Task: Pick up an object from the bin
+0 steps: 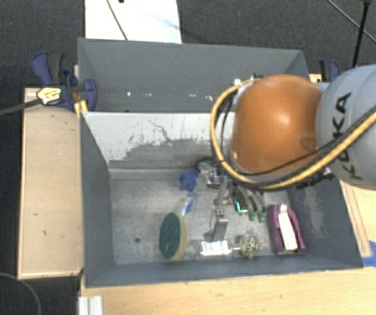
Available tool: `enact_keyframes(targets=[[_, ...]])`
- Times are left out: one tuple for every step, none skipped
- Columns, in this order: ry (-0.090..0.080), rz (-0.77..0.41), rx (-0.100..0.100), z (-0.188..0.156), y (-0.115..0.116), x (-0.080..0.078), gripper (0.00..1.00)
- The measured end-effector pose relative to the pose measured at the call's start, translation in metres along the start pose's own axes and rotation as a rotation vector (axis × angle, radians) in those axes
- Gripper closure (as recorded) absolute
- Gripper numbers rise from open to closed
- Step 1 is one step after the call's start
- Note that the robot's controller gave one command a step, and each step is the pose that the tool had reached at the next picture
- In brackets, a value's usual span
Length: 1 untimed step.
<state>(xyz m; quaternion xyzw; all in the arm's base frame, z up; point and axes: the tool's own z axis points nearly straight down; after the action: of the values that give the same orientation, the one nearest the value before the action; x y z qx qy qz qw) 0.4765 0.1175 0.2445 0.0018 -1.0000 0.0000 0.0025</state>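
Note:
My gripper (218, 226) hangs low in the front middle of the bin, below the orange cover. Just under its tip lies a small white flat piece (215, 247) with dark print. To its right sits a small speckled ball (249, 245). On its left a round dark green disc with a pale edge (171, 236) leans on the bin floor. A small blue and white piece (188, 207) lies between the disc and the gripper. Nothing shows held in the gripper.
A purple and white packet (285, 228) lies at the front right. A blue piece (188, 180) sits near the back wall, and green bits (250, 206) show under the wrist. The arm and orange cover hide the right back of the bin.

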Motion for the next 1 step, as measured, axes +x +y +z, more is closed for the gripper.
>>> enact_keyframes(targets=[[0.0, 0.14, 0.0, 0.1586, 0.043, -0.013, 0.0]])
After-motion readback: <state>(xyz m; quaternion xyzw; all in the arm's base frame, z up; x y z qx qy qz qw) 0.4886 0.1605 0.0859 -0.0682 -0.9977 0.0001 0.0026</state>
